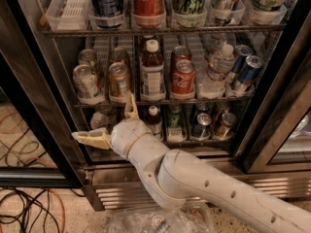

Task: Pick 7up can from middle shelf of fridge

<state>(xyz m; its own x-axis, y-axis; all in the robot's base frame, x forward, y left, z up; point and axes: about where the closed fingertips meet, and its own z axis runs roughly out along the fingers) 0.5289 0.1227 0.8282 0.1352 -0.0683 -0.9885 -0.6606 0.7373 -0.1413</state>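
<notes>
The fridge (pixel 34 106) stands open in the camera view. The pale green-and-white 7up can (pixel 87 83) stands at the left end of the middle shelf (pixel 204 99), with another like it behind. A copper-orange can (pixel 119 80) is right beside it. My gripper (pixel 110 124) is open and empty. It is just below the shelf's front rail and a little right of the 7up can, in front of the lower shelf. One finger (pixel 130 108) points up at the rail, the other (pixel 91 139) points left. My white arm (pixel 194 183) hides part of the lower shelf.
On the middle shelf also stand a brown bottle (pixel 152 74), red Coca-Cola cans (pixel 182 77), a water bottle (pixel 216 69) and blue cans (pixel 246 73). Taller cans fill the rack above (pixel 146 4). Cables (pixel 29 208) lie on the floor at the left. A plastic bag (pixel 155 220) lies below.
</notes>
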